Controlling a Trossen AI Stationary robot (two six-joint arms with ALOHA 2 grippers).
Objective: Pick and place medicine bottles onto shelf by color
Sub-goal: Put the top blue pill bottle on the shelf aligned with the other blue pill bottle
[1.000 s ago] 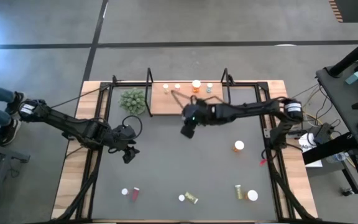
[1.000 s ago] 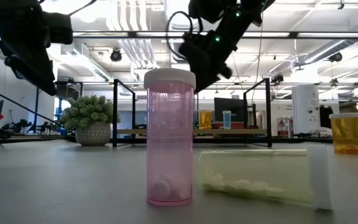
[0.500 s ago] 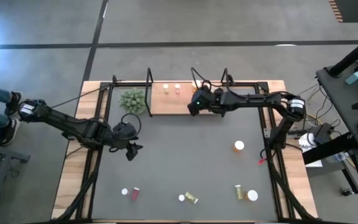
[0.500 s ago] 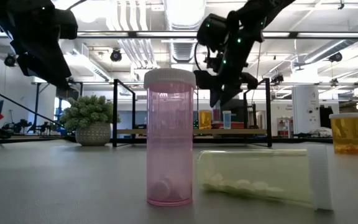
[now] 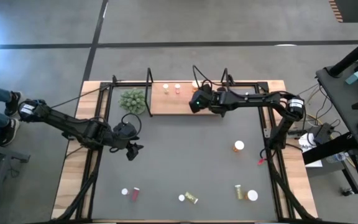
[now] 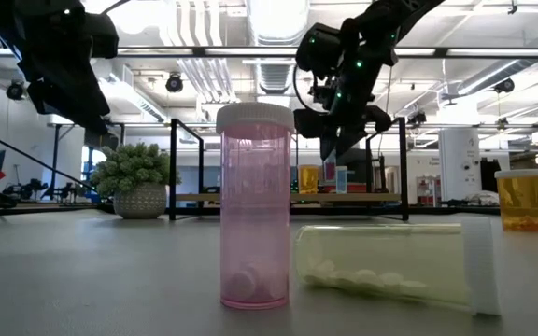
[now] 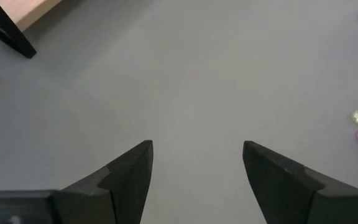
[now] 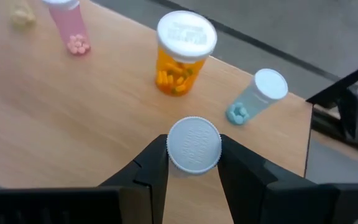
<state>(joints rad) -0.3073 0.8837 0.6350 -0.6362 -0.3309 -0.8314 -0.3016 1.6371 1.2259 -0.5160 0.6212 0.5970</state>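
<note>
Since 1 second earlier, the right gripper (image 8: 194, 163) had swung from over the grey mat (image 5: 185, 155) to the wooden shelf (image 8: 73, 112), fingers clamped on a white-capped bottle (image 8: 194, 144) just above the board. An orange bottle (image 8: 184, 52) and a pale blue bottle (image 8: 255, 95) stood nearby. The left gripper (image 7: 197, 167) hung over the mat, fingers spread, holding nothing.
</note>
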